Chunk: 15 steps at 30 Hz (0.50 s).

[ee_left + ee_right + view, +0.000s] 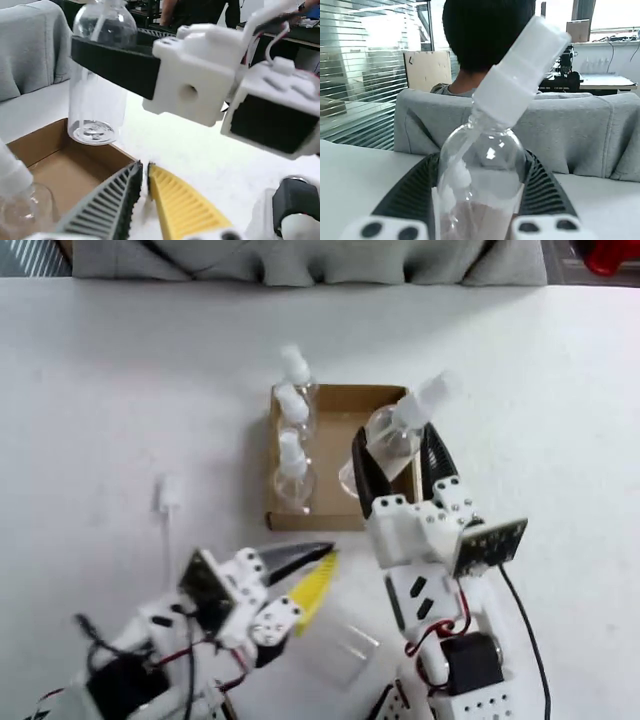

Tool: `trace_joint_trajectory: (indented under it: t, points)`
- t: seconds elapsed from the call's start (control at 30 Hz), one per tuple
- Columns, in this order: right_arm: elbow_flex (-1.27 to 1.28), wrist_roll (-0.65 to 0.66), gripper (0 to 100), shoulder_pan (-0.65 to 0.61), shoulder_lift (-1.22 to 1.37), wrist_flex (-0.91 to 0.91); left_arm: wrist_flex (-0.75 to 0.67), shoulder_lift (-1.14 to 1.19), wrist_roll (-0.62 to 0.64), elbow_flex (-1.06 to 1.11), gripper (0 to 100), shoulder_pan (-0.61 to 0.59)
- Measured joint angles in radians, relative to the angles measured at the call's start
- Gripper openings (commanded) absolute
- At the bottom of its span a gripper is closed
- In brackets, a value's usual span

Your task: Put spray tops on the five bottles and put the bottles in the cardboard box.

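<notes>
1. The right gripper [396,445] is clamped round the body of a clear bottle [482,175]. The bottle hangs above the right side of the cardboard box [300,523] and isn't set down yet.
2. Biggest worry imo is the spray top [517,75] on that bottle. It sits crooked, leaning off to one side instead of straight up, so it probably isn't pushed fully home. A bump on the way down could knock it loose.
3. Second worry: in the left wrist view the bottle's base looks to be right over one of the box's walls. Lowered from there, it could catch the rim and tip, or shove the box.
4. The row of three capped bottles [292,410] stands along the box's left side. The right side is free, so they're only in the way if the box shifts.
5. The left gripper [145,167] sits just in front of the box's near edge, fingers closed together on nothing. It's close to the right arm, so the two could clash.
6. What looks like an uncapped bottle [345,645] lies on its side on the table [560,390] between the arms. A loose spray top [168,492] sits well off to the box's left.
</notes>
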Motion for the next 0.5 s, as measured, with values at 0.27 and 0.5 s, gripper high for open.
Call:
trace_joint_trajectory:
  t: [0.27,0.5]
  points:
    - [-0.176,-0.04,1.5,-0.087,0.153,0.144,-0.315,0.012,-0.005,0.219,2,0.012]
    - [-0.33,-0.087,1.5,-0.19,0.196,0.405,-0.393,0.012,-0.003,0.29,2,0.014]
